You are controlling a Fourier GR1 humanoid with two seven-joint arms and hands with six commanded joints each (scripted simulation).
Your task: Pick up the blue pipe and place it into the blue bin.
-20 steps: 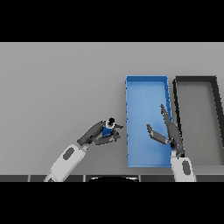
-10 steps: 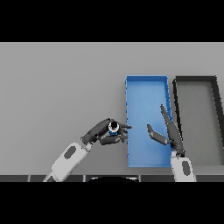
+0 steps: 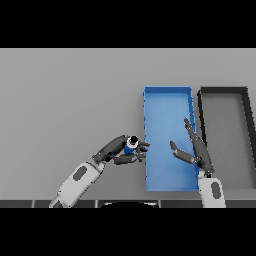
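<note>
On the grey surface (image 3: pixel 70 100) stand 2 long bins side by side: the blue bin (image 3: pixel 167 95), and just to its right a dark bin (image 3: pixel 223 91) with a grey floor, their long walls close together and the dark bin's far right corner running near the view's edge. The left robot hand (image 3: pixel 121 150) sits just outside the blue bin's left wall, its fingers and thumb curled around the blue pipe (image 3: pixel 131 145); its fingertips reach up to that wall. Only a small blue patch and a pale round end of the pipe show between the dark fingers, so its length and how it is tilted cannot be made out, nor whether it is clear of the surface. The right robot hand (image 3: pixel 194 149) lies over the blue bin's right half, fingers straight and spread, thumb held out to the left, gripping nothing; it covers part of the bin's right wall and floor. The rest of the blue bin's floor shows bare, as does the dark bin's.
</note>
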